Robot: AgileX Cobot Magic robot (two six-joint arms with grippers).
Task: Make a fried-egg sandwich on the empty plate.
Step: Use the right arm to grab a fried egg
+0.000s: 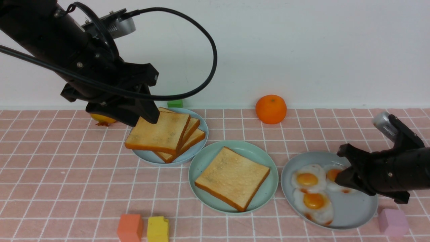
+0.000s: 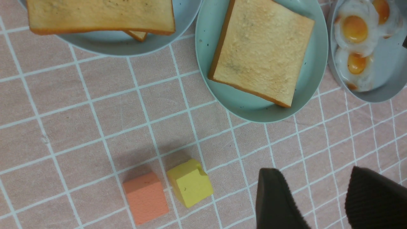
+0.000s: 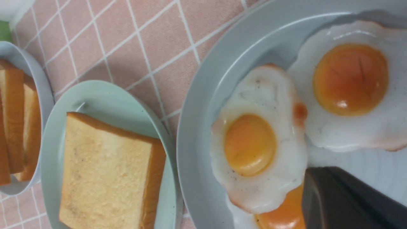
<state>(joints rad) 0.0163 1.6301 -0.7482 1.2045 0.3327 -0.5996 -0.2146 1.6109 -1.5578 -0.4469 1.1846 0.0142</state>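
One golden toast slice (image 1: 232,178) (image 2: 262,52) lies flat on the mint-green plate (image 1: 201,161) (image 2: 203,63) (image 3: 54,143) at the middle. Three fried eggs lie on the grey-blue plate (image 1: 356,211) to its right. My right gripper (image 1: 341,179) (image 3: 308,190) is down in that plate, shut at the edge of the nearest fried egg (image 1: 314,201) (image 3: 279,216). Its dark finger covers part of the yolk, and the contact itself is hidden. My left gripper (image 1: 147,116) (image 2: 314,170) hovers open and empty above the cloth, by the toast stack (image 1: 158,132).
The toast stack sits on a pale blue plate (image 1: 201,134) at the back left. An orange (image 1: 271,109) and a green block (image 1: 175,103) stand by the wall. Orange-red (image 1: 130,228) and yellow (image 1: 158,229) blocks lie at the front, a pink block (image 1: 393,222) at the front right.
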